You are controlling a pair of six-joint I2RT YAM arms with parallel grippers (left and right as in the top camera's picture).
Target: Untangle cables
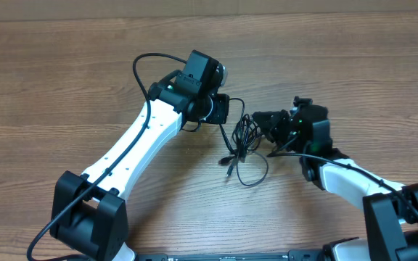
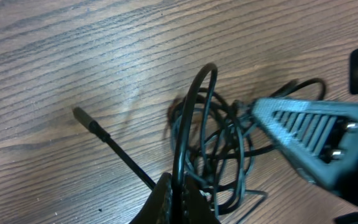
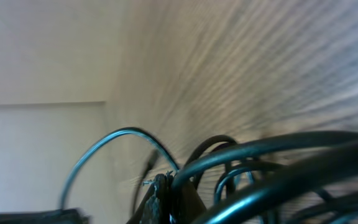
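The cables [image 1: 242,141] hang in a tangled bundle above the wooden surface [image 1: 64,87], between the left arm [image 1: 140,138] and the right arm [image 1: 347,177]. The left jaws are closed on one upright loop of the bundle. The right jaws are closed on strands at its opposite side. One plug end [image 2: 81,115] hangs above the surface.

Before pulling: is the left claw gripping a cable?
Yes, in its wrist view the left claw pinches a black loop of the cables.
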